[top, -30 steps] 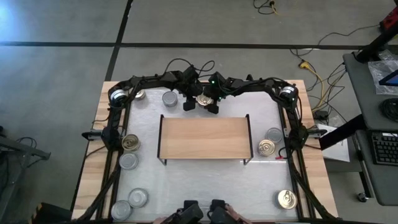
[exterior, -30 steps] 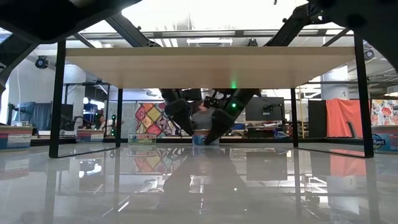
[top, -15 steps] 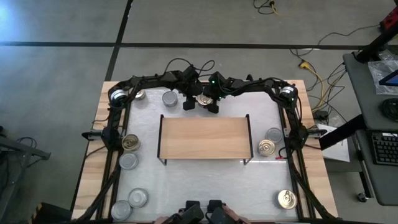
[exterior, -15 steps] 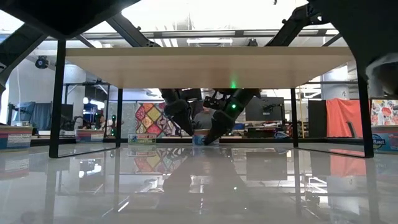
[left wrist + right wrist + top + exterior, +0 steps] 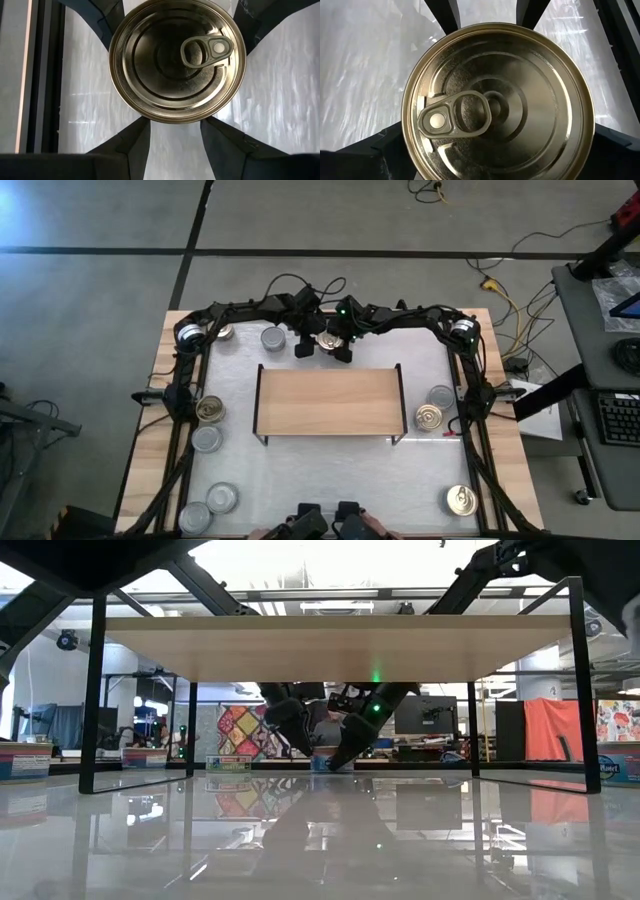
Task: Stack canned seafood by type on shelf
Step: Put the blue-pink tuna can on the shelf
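Behind the empty shelf [image 5: 329, 401], nothing is seen to have shifted since the earlier frames. One gold-topped can [image 5: 328, 340] on the table is flanked by the left gripper [image 5: 305, 346], narrowly spread, and the right gripper [image 5: 342, 347], widely spread; contact cannot be judged.

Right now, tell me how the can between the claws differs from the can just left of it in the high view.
The gold can has a shiny gold top with a pull ring; the silver can has a plain grey top. The gold can has the left claw and right claw at its sides; the silver can stands free. Both stand upright behind the shelf, not on it.
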`<state>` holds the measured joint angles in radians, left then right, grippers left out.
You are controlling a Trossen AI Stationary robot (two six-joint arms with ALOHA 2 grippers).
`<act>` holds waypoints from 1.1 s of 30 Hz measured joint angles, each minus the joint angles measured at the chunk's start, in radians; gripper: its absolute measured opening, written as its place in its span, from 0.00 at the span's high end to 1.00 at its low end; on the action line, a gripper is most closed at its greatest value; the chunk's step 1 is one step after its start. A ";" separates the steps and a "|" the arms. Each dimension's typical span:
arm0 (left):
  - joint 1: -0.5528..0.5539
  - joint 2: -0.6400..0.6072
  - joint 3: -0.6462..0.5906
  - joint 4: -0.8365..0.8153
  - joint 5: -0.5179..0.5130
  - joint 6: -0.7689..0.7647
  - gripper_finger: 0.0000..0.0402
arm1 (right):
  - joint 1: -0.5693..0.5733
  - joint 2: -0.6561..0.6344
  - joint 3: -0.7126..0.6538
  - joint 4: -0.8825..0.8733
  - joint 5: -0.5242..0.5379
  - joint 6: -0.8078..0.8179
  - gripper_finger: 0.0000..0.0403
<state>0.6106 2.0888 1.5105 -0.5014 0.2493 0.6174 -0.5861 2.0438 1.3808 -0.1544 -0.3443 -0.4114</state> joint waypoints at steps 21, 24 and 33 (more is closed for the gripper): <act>0.000 -0.002 0.027 -0.038 0.024 0.000 0.61 | 0.001 -0.004 0.037 -0.065 -0.001 0.022 0.07; 0.000 -0.002 0.054 -0.068 0.006 0.002 0.61 | 0.001 -0.009 0.057 -0.107 0.004 0.014 0.07; 0.026 -0.013 0.161 -0.251 0.022 -0.023 0.61 | 0.001 -0.067 0.068 -0.131 -0.002 0.008 0.08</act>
<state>0.6369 2.0755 1.6712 -0.7529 0.2711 0.5948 -0.5850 1.9765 1.4483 -0.2855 -0.3458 -0.4037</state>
